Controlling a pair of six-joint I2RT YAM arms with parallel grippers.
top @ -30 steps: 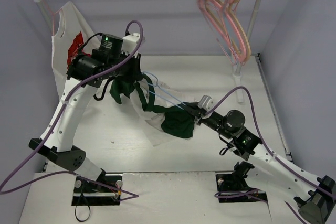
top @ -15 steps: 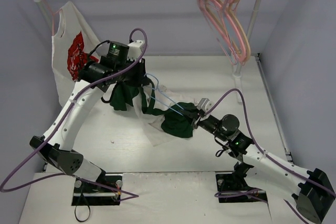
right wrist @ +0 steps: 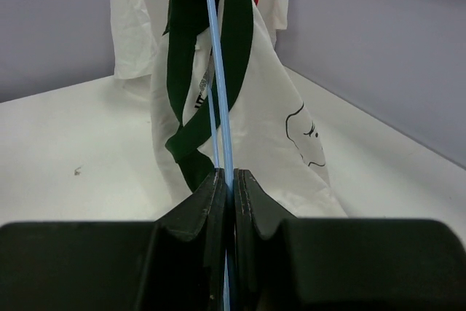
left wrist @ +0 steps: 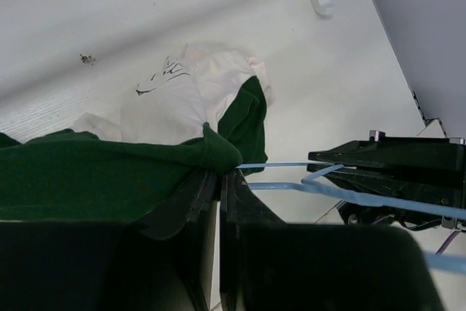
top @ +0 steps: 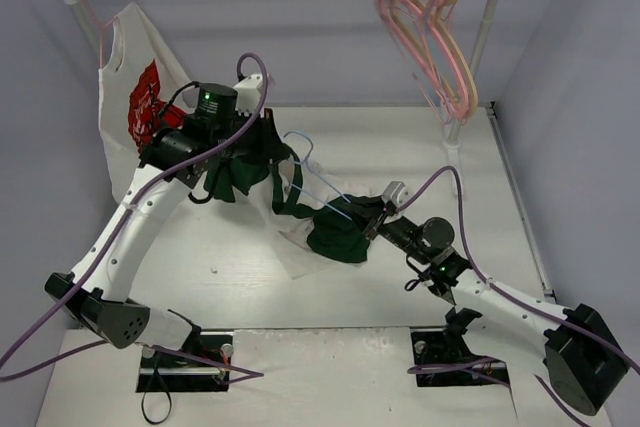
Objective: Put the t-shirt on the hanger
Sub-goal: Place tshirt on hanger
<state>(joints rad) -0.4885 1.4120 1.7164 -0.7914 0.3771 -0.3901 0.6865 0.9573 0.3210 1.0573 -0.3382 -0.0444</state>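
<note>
1. Up high, the left gripper (left wrist: 218,178) pinches a dark green fold of the t-shirt (left wrist: 182,100) between closed fingers.
2. The right gripper (right wrist: 233,174) clamps the light-blue wire of the hanger (right wrist: 217,71).
3. A green band of the shirt loops around that wire between the two grippers.
4. The white body trails down onto the table (left wrist: 145,5).

Both arms have white links and black joint housings: left arm (top: 130,222), right arm (top: 510,299). A purple cable (top: 452,169) runs along each, in loose loops. One green LED (top: 207,99) is lit on the left arm's black upper housing, and a second LED (top: 437,269) on the right's. Black base plates (top: 185,357). Left hand (left wrist: 220,178) and right hand (right wrist: 233,174) are matte black with flat, tapered fingers. There's a small white block (top: 392,190) by the right wrist.
</note>
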